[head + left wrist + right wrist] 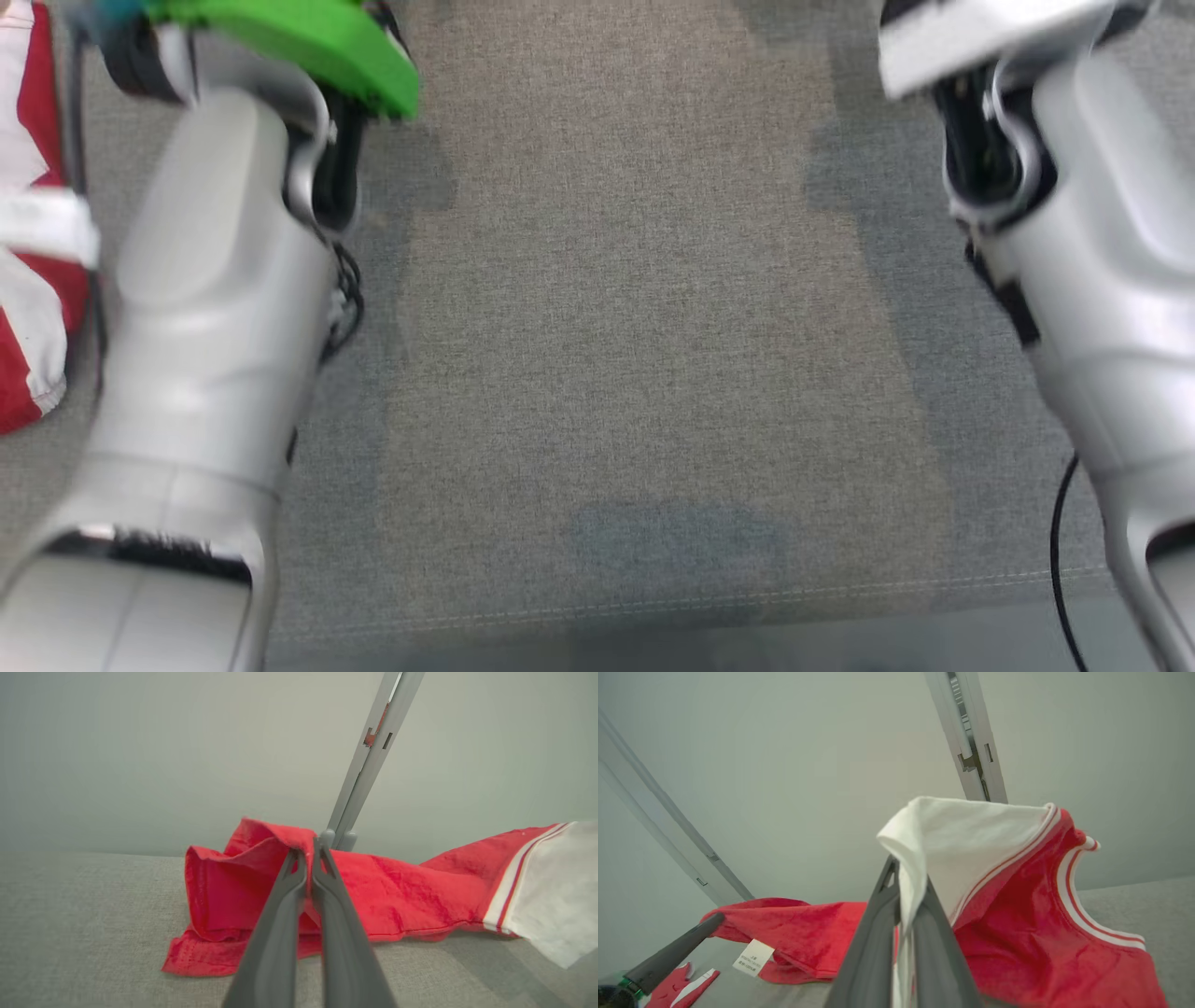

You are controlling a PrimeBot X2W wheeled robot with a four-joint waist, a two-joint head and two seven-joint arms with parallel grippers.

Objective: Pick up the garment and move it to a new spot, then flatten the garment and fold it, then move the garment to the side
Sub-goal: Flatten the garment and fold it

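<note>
While the grey cushion (635, 327) is coarse woven upholstery with a stitched seam along its near edge, the garment (397, 891) is way softer stuff: fuzzy red cloth, a plain white panel, thin red-and-white striped trim. Left gripper (308, 851) is clamped tight on a raised red fold, fingers basically touching, and that end slumps in a crumpled heap on the cushion. Right gripper (908, 877) is closed on the white part, pinching a thin edge so the cloth peaks up off the cushion like a tent. A small white label (753, 955) dangles from the red stretch sagging just above the cushion. A pale grey slotted post (369, 760) rises past the cushion's far edge. From the head camera the garment is out of view, and the cushion's whole middle, between the left forearm (205, 280) and the right forearm (1102, 280), is bare.
</note>
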